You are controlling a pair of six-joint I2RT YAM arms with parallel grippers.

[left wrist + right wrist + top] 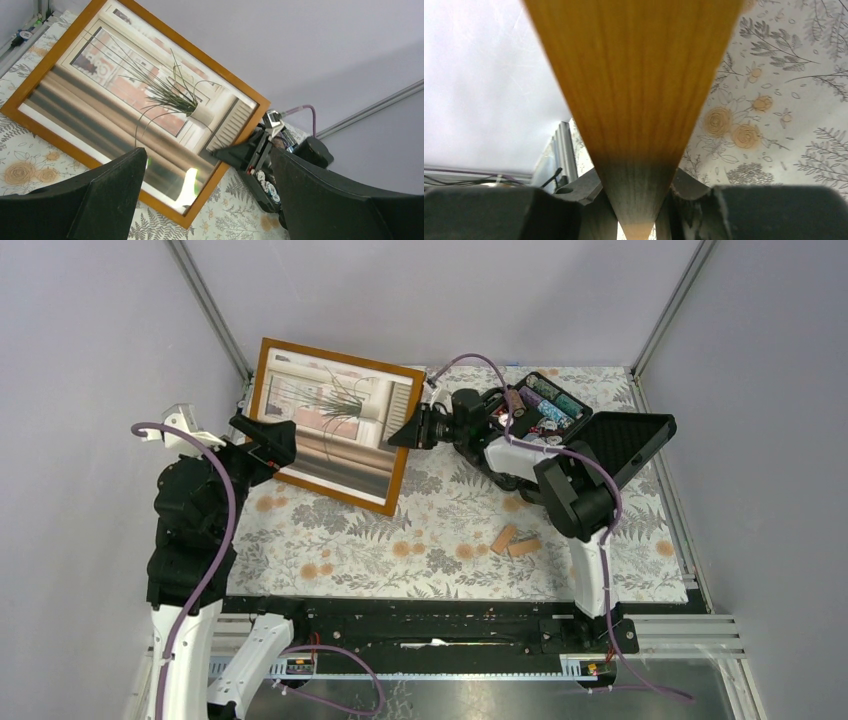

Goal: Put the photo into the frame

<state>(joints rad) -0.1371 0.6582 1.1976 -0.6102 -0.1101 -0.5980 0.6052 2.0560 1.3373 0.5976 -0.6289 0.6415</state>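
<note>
- Right arm's fingers (406, 432) fill the bottom of their own wrist view. They are closed narrowly on the thin wooden border of the frame (340, 496), which runs straight away from that camera.
- That grip sits about midway along the frame's right short side. The frame is tipped up, with wall showing on one side of the held edge and the floral tabletop (450, 560) on the other.
- Its lower long edge lies at the tabletop (whether it actually touches, I cannot tell).
- Inside the border sits the photo (335, 412), its plant-and-window print facing the arms. Whether it is fully seated or backed cannot be seen from the front.
- Left arm's fingers (268, 446) are spread as wide as they go and hold nothing. They hover well out in front of the frame, pointing at its face.
- The long axis runs from the left arm across to the right arm's grip. The free left short side is therefore nearest the left arm, which looks best placed to steady it.
</note>
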